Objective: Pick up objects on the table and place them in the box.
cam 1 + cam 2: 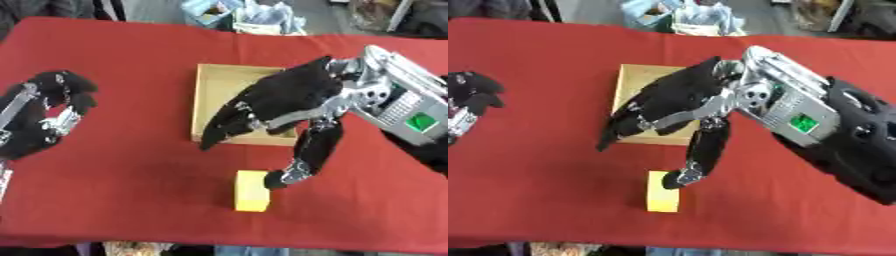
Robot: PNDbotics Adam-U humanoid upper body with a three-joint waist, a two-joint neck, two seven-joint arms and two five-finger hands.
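Note:
A yellow block (251, 197) lies on the red table near the front edge. My right hand (284, 97) reaches in from the right, spread open above the table. Its fingers (229, 125) stretch out over the wooden box (210, 84), and its thumb tip (278, 179) hangs above the block's upper right corner. The shallow box sits just behind the block and is partly hidden by the hand; what shows of its inside is bare. My left hand (51, 114) hovers at the left edge, fingers curled, holding nothing.
The red cloth (122, 175) covers the whole table. Bags and clutter (241, 17) lie beyond the far edge. The table's front edge runs just below the block.

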